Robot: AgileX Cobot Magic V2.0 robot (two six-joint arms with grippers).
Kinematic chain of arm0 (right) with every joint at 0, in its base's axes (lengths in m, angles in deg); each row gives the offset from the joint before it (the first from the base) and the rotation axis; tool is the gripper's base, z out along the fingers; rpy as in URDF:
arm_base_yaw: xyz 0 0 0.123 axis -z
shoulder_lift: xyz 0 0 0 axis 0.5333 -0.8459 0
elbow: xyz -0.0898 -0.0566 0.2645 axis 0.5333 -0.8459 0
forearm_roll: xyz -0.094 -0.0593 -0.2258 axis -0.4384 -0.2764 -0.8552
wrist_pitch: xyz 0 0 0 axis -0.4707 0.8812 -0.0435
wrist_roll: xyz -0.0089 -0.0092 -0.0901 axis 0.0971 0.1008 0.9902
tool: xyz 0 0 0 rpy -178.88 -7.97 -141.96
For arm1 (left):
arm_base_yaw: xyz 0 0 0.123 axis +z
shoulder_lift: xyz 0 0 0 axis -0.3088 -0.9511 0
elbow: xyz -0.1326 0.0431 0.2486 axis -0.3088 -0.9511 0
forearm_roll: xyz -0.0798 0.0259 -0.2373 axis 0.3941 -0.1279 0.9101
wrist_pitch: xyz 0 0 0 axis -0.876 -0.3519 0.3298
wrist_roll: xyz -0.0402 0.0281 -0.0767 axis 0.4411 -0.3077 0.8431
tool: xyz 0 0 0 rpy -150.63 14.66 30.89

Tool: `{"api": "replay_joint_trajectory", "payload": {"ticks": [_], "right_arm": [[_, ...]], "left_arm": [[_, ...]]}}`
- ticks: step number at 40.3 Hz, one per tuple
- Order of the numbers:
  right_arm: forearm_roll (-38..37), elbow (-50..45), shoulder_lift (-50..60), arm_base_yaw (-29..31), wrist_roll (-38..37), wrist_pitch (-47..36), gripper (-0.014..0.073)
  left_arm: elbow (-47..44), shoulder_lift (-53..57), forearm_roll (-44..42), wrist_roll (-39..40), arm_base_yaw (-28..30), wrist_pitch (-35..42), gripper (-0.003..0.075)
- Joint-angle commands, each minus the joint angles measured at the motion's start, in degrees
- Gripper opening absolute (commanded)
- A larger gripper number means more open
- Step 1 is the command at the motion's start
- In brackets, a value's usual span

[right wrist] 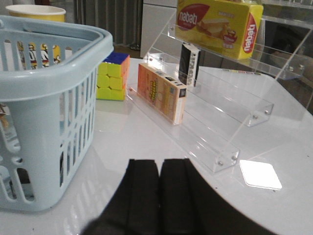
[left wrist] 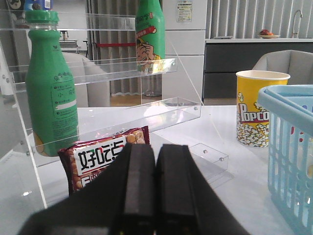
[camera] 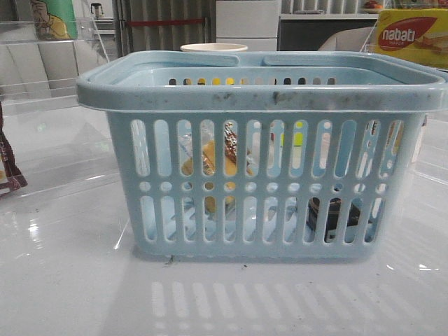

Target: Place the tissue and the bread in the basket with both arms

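Note:
The light-blue basket [camera: 259,98] stands in the middle of the white table in the front view. Through its slots I see the bread [camera: 218,159] in its clear bag at the inner left, and the dark tissue pack [camera: 334,213] low at the inner right. The basket's corner also shows in the left wrist view [left wrist: 288,142] and its side in the right wrist view [right wrist: 49,83]. My left gripper [left wrist: 155,147] is shut and empty, left of the basket. My right gripper [right wrist: 160,163] is shut and empty, right of the basket. Neither gripper shows in the front view.
A brown-red snack packet [left wrist: 102,156], green bottles [left wrist: 49,93] and a clear shelf [left wrist: 122,73] lie by the left gripper; a popcorn cup [left wrist: 254,107] stands behind the basket. A clear rack [right wrist: 220,122] with a nabati box [right wrist: 220,24], a small box [right wrist: 161,93] and a cube [right wrist: 113,77] stands on the right.

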Motion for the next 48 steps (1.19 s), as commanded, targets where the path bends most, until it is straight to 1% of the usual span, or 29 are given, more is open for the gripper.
{"api": "replay_joint_trajectory", "payload": {"ticks": [1,15,18,22,30,35,48], "right_arm": [[0.0,0.3,1.2,-1.1,0.4,-7.6,0.0056],[0.1,0.3,1.1,-0.9,0.2,-7.6,0.0056],[0.0,0.3,1.1,-0.8,-1.5,-8.3,0.0056],[-0.6,0.3,1.1,-0.3,-5.9,-9.8,0.0056],[-2.1,0.3,1.1,-0.3,-6.2,-11.1,0.0056],[-2.8,0.3,1.1,0.0,-7.8,-12.2,0.0056],[-3.6,0.3,1.1,0.2,-9.1,-12.5,0.0056]], "left_arm": [[-0.4,1.1,0.1,0.0,0.1,5.1,0.0092],[-0.4,1.0,0.1,0.0,0.1,5.1,0.0092],[-0.4,1.0,0.1,0.0,0.1,5.1,0.0092],[-0.4,1.0,0.1,0.0,0.1,5.1,0.0092],[-0.4,1.0,0.1,0.0,0.1,5.1,0.0092],[-0.4,1.0,0.1,0.0,0.1,5.1,0.0092],[-0.4,1.0,0.1,0.0,0.1,5.1,0.0092]]}}
